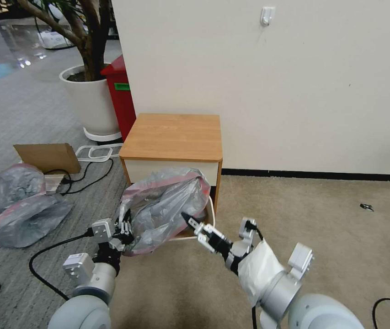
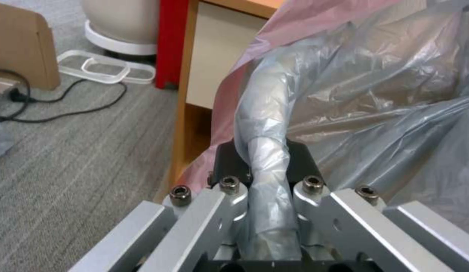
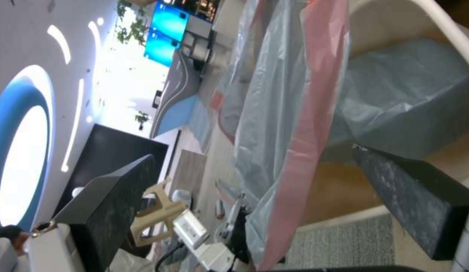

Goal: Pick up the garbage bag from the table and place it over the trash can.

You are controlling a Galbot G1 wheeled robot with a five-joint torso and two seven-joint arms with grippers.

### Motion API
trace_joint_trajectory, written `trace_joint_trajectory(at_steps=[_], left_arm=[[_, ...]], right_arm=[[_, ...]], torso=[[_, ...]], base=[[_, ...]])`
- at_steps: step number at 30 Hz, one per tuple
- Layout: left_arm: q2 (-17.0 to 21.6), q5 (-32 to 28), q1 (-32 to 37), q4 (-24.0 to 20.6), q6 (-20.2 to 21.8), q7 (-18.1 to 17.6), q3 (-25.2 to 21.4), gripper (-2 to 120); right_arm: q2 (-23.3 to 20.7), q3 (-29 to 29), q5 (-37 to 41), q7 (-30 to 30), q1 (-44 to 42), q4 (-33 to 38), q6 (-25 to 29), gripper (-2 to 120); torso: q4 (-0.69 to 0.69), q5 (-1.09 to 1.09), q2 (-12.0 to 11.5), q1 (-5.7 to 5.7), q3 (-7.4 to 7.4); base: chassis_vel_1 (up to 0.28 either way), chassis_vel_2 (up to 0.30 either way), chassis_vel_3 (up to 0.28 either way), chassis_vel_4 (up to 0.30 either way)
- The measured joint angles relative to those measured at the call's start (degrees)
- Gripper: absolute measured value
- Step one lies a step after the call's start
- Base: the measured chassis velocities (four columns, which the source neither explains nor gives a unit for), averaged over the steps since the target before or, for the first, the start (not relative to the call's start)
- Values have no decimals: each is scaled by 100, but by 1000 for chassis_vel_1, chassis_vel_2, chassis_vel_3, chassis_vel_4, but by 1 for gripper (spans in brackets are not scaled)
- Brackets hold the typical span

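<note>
In left claw (image 2: 267,166): garbage bag (image 1: 165,208), twisted fold pinched between fingers.

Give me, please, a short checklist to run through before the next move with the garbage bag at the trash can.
1. Left gripper shut on the garbage bag: ok.
2. Right gripper open, fingers either side of the pink rim: ok.
3. Right gripper holds the bag: not ok.
4. Bag off the table: ok.
5. Bag rim over the trash can rim all round: not ok.
</note>
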Motion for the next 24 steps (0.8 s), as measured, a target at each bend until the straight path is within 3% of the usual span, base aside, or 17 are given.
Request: trace_joint_trajectory(at_steps=[13, 19, 24], left_arm=[[27, 15, -23, -78, 3, 21, 97, 7], [28, 37, -38, -103, 7, 41, 166, 7], [13, 44, -35, -122, 12, 47, 188, 7]], right_arm=[[93, -189, -306, 196, 195, -301, 133, 96], [96, -191, -320, 203, 238, -365, 193, 80], [102, -190, -338, 200, 252, -423, 225, 59]], torso=[[0, 0, 0, 0, 0], [0, 0, 0, 0, 0], [0, 0, 0, 0, 0]], base=[[0, 0, 0, 0], [0, 0, 0, 0], [0, 0, 0, 0]])
